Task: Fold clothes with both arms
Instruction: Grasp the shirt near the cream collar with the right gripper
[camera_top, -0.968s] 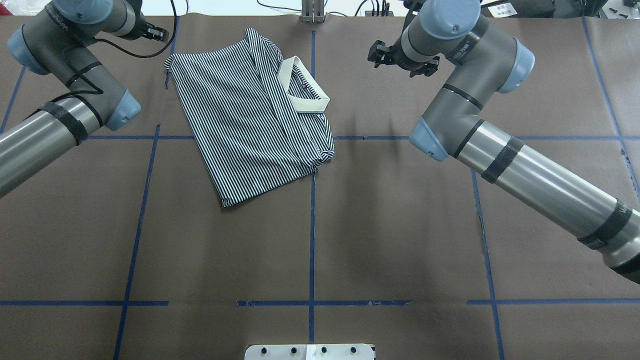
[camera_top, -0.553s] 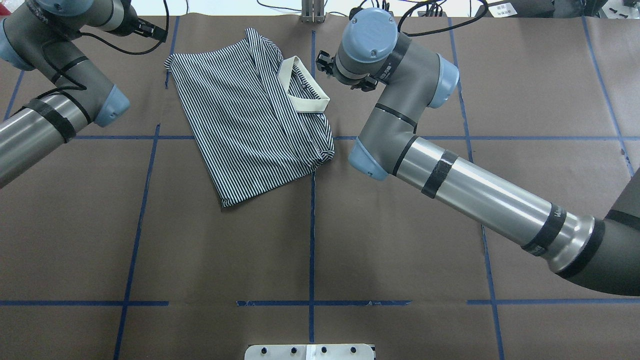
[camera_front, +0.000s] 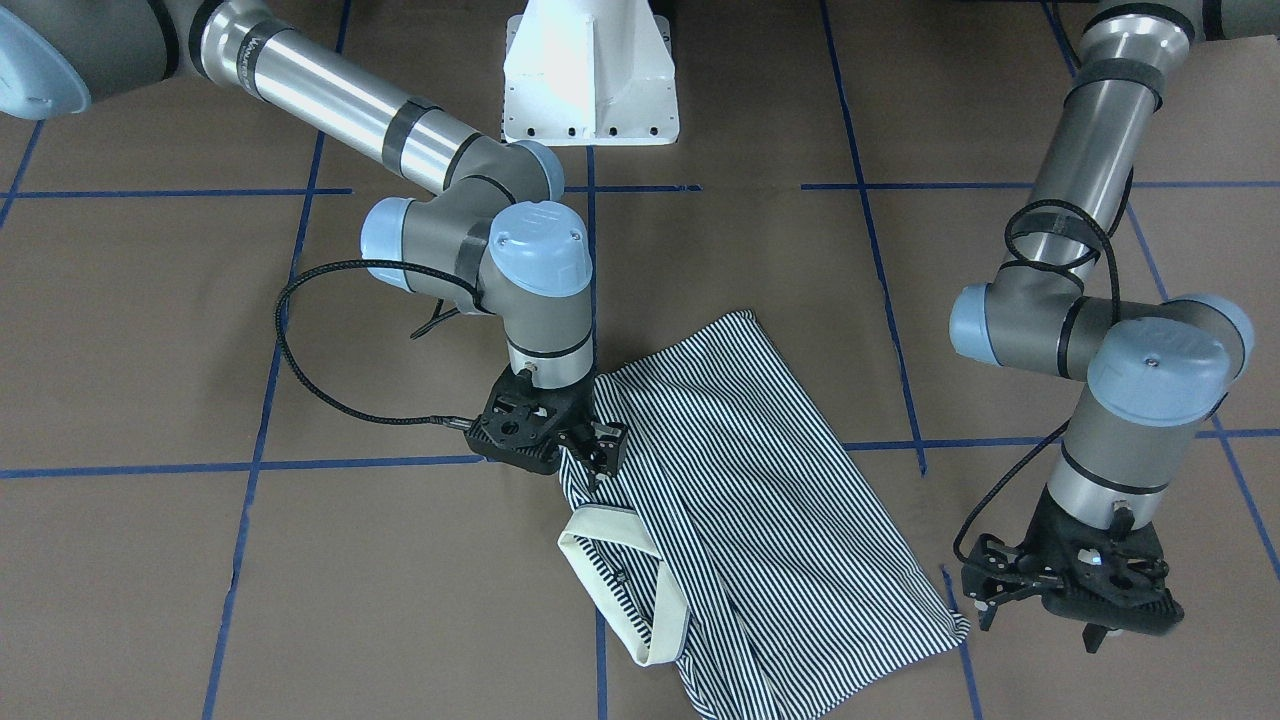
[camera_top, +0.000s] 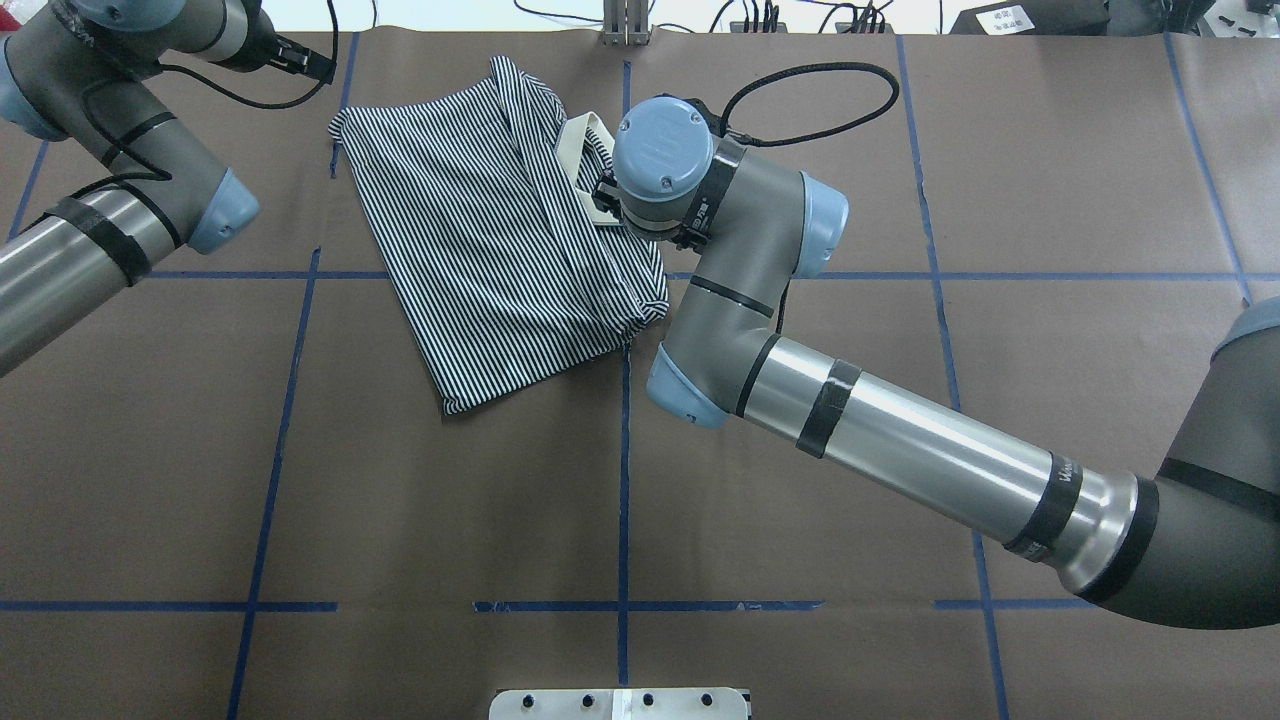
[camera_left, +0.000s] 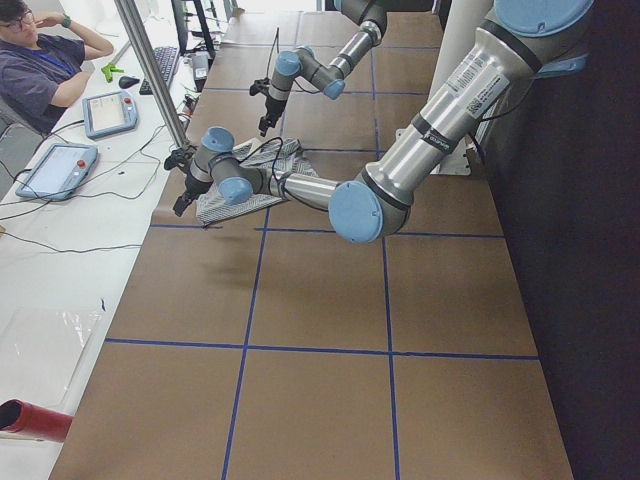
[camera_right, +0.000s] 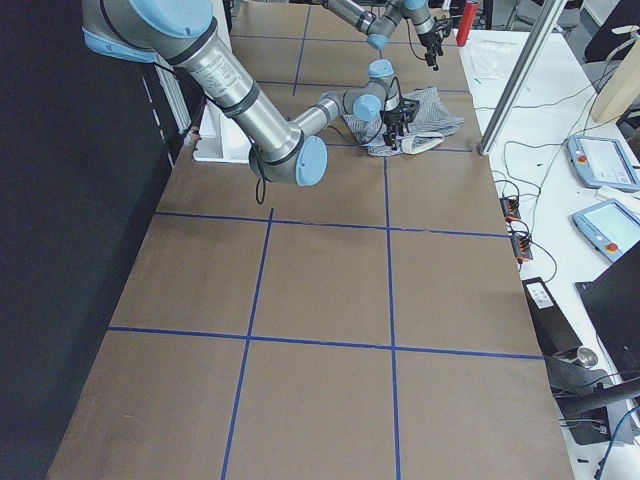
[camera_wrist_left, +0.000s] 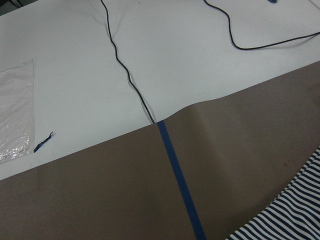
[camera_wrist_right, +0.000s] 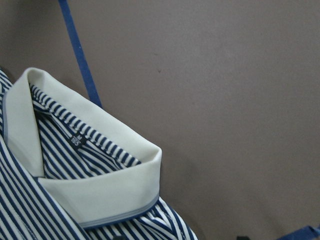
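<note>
Polo shirt (camera_top: 480, 250): lying partly folded on table (camera_top: 800, 600), cream collar (camera_front: 620, 580) showing. Right end effector (camera_front: 597, 450): hanging over shirt edge by collar; grip undeterminable. Left end effector (camera_front: 1040, 625): hanging released, off the shirt's corner.

You had the right claw (camera_front: 597, 447) at the shirt's (camera_front: 760, 480) edge, just by the collar (camera_front: 620, 585); the left claw (camera_front: 1040, 622), fingers spread, hung beside the shirt, apart from it.

Bright, even light from above — only faint, soft shadows on the brown counter (camera_top: 450, 500). Glare streaks the silver tube of the right arm (camera_top: 930, 455); the right wrist view is slightly soft.
</note>
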